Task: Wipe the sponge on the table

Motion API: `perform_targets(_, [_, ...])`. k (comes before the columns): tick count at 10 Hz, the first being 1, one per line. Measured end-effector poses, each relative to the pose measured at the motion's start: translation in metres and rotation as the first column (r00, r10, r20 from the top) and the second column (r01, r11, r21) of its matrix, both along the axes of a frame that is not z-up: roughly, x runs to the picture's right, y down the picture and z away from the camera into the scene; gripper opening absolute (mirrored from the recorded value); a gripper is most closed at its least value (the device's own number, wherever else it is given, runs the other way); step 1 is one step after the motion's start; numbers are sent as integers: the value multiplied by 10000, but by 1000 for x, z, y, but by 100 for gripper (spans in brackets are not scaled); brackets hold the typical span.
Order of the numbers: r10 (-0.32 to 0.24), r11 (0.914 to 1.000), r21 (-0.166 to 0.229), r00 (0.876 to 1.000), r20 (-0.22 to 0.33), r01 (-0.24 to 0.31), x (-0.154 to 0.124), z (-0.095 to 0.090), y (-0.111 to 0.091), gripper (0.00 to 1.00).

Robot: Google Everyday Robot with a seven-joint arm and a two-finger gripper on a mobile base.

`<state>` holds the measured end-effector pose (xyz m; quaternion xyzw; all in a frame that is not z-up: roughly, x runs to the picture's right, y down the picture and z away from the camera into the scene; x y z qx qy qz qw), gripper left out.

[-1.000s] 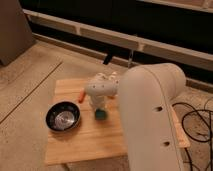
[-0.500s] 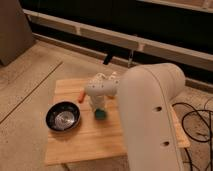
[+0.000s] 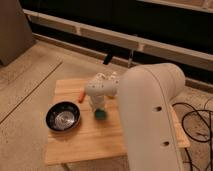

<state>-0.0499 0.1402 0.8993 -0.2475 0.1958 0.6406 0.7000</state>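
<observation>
Contact between the gripper (image 3: 98, 106) and the sponge (image 3: 102, 114) seems the point of this pose. The white wrist stands nearly upright over the teal lump with its tip right on top, which suits pressing a soft thing flat against the table (image 3: 95, 142) so it can be dragged along the planks. Whether the tool is clamped on the sponge or merely bearing down on it cannot be told, since the wrist housing hides the meeting place. The sponge lies on the wood near the tabletop's middle, with bare boards in front of it and more beneath the bulky arm (image 3: 150, 120). A black bowl (image 3: 51, 116) sits apart from the sponge toward the picture's left, and an orange-red tool (image 3: 81, 96) lies just beside the wrist. Both limit the room for a stroke on that side, so a sweep would likely go more safely over the open wood. No streak or wet mark shows on the surface, so how far the wiping stands cannot be judged.
</observation>
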Motion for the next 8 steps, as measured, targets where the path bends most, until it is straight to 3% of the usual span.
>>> perform_targets(1, [-2, 10000, -7, 10000, -1, 2, 0, 0, 0, 0])
perform_targets(3, [1, 10000, -5, 10000, -2, -1, 0, 0, 0, 11])
perform_targets(8, [4, 10000, -6, 10000, -5, -4, 0, 0, 0, 62])
